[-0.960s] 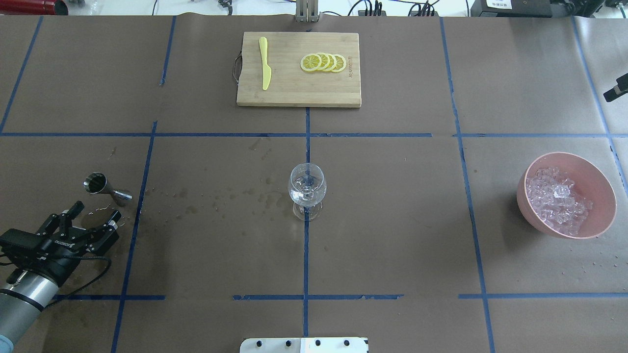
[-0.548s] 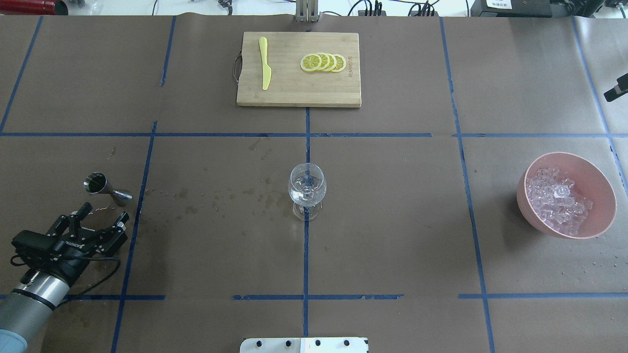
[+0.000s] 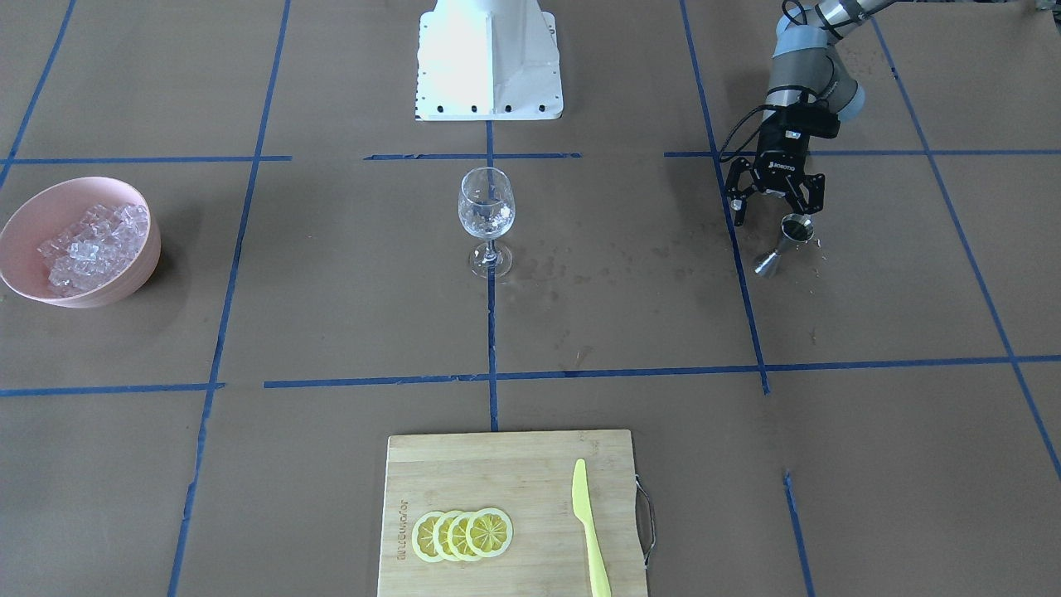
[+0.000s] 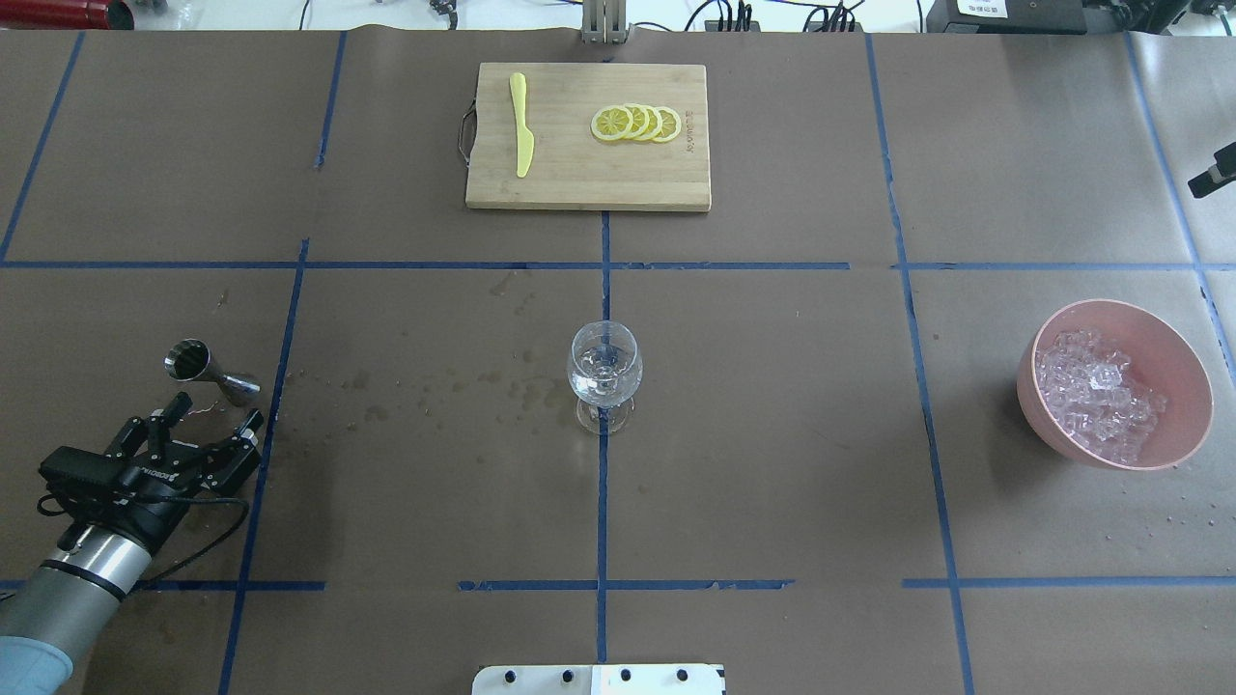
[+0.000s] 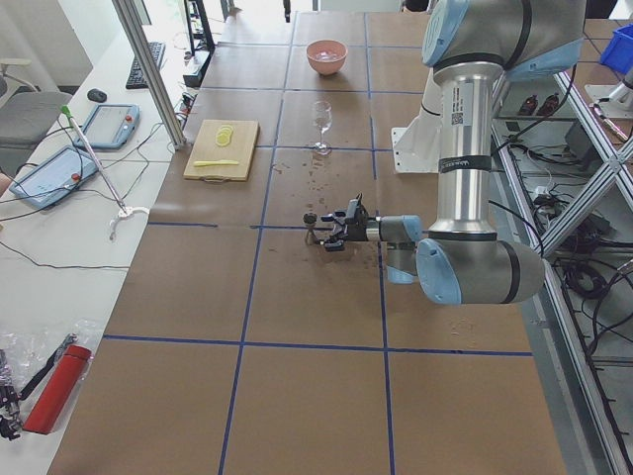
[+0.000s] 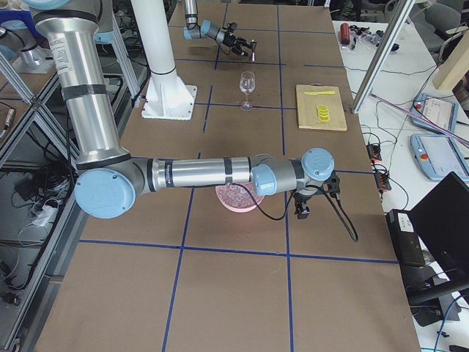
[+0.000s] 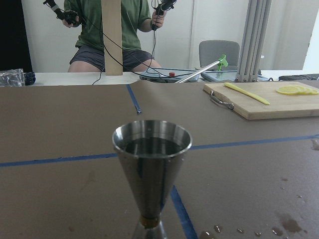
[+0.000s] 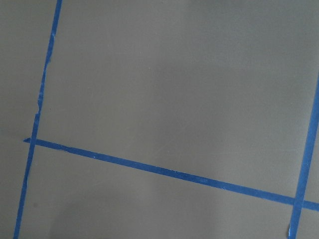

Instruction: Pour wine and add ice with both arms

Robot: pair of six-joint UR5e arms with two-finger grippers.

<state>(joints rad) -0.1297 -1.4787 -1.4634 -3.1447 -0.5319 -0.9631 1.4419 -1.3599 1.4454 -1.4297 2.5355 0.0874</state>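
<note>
Brown paper (image 4: 772,434) is covering the table. By its left edge the left arm (image 4: 87,569) is stretching low and level, left gripper (image 4: 214,415) spread open beside the measuring cup (image 4: 203,367). Ice (image 4: 1096,391) is filling the right-edge bowl (image 4: 1173,357); the right gripper (image 6: 302,211) is open.

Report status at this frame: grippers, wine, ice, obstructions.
Left gripper open, empty, just short of upright jigger. Right gripper near bowl, open. Ice in bowl; wet marks beside glass. Nothing blocking.
</note>
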